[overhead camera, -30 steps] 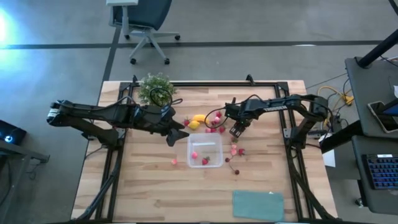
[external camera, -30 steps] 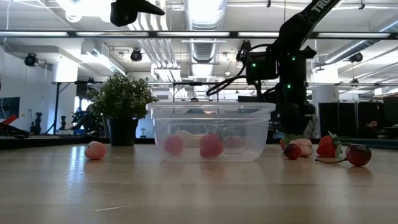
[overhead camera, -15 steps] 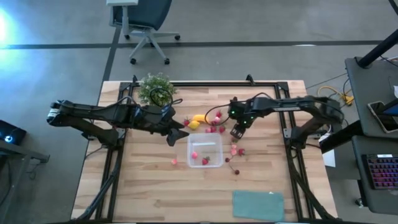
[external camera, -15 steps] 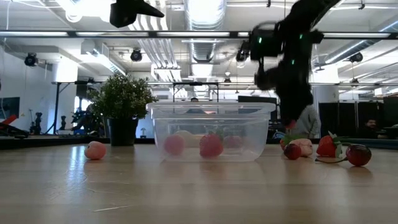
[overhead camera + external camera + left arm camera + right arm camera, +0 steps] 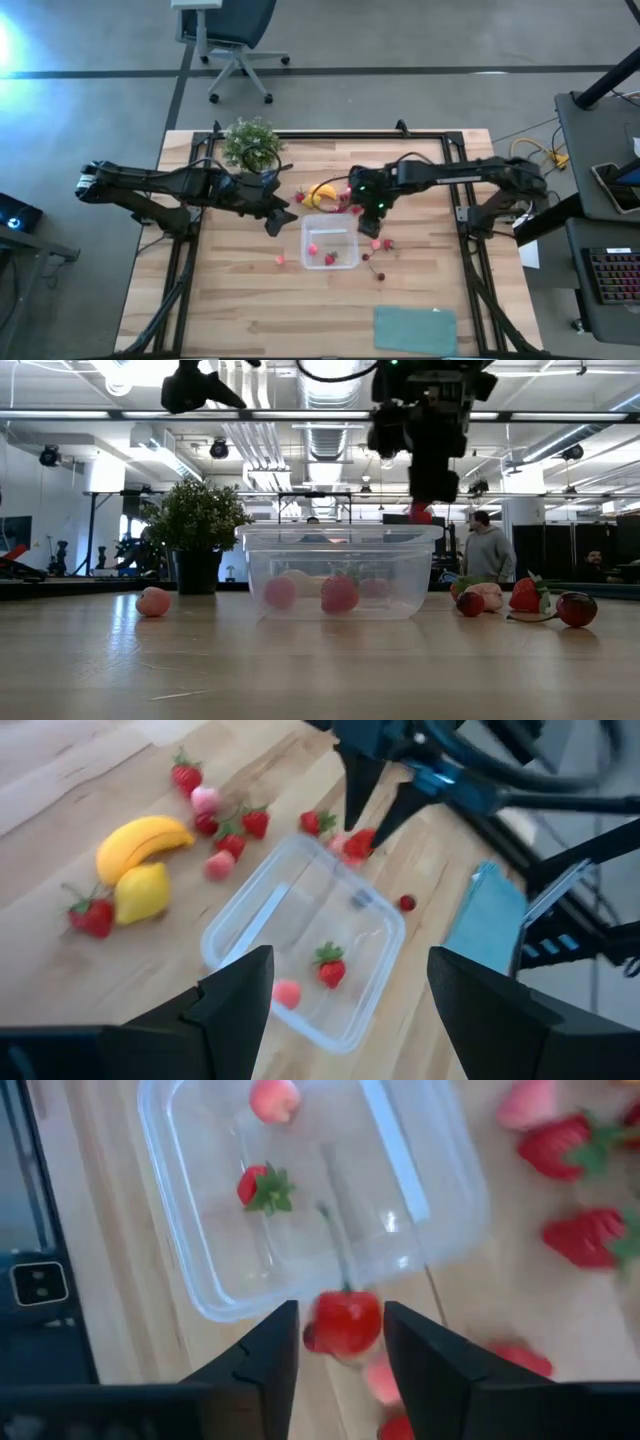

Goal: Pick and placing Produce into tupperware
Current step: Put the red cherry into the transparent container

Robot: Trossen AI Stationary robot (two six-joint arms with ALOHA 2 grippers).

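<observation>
My left claw [image 5: 274,221] waits released beside the tupperware [image 5: 329,243], clear of the drop. My right claw [image 5: 340,1342] grips a red berry [image 5: 347,1321] above the tupperware rim, poised to release it inside.

Two dark jointed arms with black cables and tapered black fingers [image 5: 262,1360].
</observation>
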